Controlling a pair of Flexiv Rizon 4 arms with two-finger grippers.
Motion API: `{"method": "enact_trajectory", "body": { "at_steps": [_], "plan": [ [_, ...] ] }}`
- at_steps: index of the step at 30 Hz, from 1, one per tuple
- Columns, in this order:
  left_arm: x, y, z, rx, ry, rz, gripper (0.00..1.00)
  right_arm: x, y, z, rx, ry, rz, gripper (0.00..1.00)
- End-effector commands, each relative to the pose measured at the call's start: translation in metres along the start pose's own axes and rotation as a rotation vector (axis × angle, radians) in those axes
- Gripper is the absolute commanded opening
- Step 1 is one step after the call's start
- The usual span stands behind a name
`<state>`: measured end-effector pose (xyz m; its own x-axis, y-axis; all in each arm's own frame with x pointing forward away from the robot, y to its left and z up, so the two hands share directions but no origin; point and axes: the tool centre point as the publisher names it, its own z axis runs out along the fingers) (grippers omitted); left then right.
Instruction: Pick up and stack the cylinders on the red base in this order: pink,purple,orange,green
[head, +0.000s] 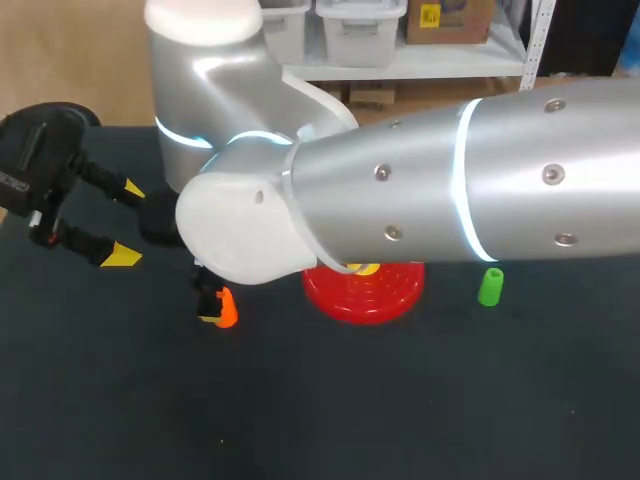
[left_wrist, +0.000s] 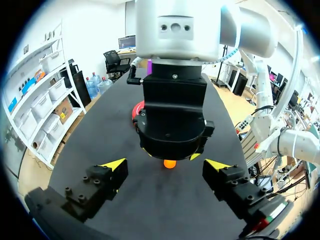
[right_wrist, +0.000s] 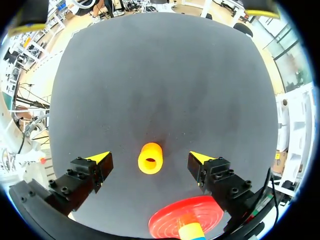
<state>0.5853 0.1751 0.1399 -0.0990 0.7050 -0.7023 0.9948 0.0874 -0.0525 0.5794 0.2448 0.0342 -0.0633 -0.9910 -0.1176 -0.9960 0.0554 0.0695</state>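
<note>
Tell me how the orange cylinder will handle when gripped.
The orange cylinder looks hollow, so it is probably light, and likely rigid plastic. Its smooth, round wall may slip when squeezed. It seems to be standing on end, so it could tip if nudged.

The base (head: 365, 295) is sitting near the middle of the table (head: 400, 400), with the left cylinder (head: 226, 308) standing off to one side of it and the right cylinder (head: 490, 287) standing near its other side, both apart from it. The right gripper (right_wrist: 150, 159), on its arm reaching across above the base, is hanging directly over the left cylinder, its fingers spread to either side and touching nothing. The left gripper (head: 115, 222) is hovering further left, fingers spread, pointing toward that cylinder and well apart from it.
</note>
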Motion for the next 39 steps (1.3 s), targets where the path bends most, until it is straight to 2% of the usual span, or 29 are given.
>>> {"method": "enact_trajectory", "body": {
  "at_steps": [1,39],
  "plan": [
    [0.001,0.000,0.000,0.000,-0.002,0.002,1.00,0.001,-0.001,0.001,-0.004,-0.006,-0.003,1.00],
    [0.001,0.000,0.000,0.000,-0.002,0.002,1.00,0.003,0.002,0.013,-0.031,0.009,-0.012,1.00]
  ]
}}
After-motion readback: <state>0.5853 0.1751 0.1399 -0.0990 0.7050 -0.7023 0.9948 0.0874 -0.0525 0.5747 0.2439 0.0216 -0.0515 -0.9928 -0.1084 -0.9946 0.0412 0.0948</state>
